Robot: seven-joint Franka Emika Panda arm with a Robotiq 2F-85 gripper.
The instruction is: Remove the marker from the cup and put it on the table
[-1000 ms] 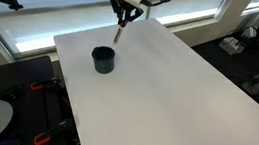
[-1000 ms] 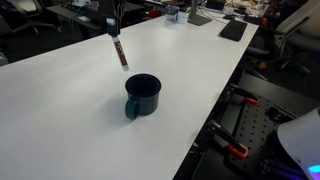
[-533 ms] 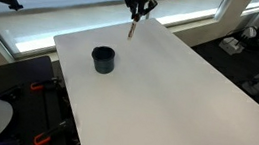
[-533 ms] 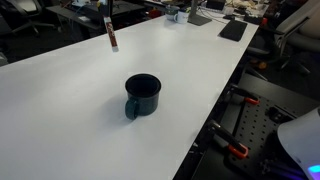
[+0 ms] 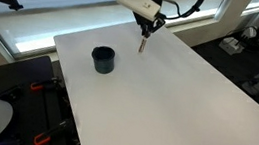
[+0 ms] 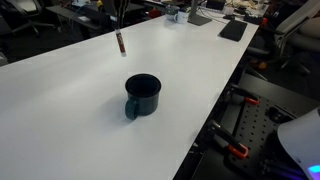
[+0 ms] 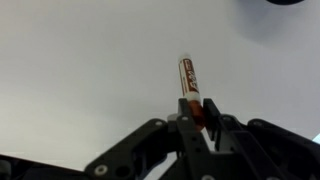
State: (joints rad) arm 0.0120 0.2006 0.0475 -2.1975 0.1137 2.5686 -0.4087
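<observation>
My gripper (image 5: 147, 25) is shut on the marker (image 5: 143, 42), a short reddish-dark pen that hangs tip down above the white table (image 5: 186, 100). It is held to the right of the dark navy cup (image 5: 102, 59), well apart from it. In an exterior view the marker (image 6: 120, 42) hangs beyond the cup (image 6: 143, 95), which looks empty, and the gripper (image 6: 119, 22) is mostly cut off at the top. In the wrist view the fingertips (image 7: 186, 116) clamp the marker (image 7: 189, 78) at its upper end, over bare table.
The table's edges drop to dark floor with equipment (image 5: 25, 99) and a window ledge (image 5: 35, 25) behind. Desk items (image 6: 232, 28) lie at the far end of the table. A dark edge of the cup (image 7: 285, 2) shows in the wrist view's top corner.
The gripper has carried the marker sideways away from the cup, farther across the table, and a little lower. The cup has not moved.
</observation>
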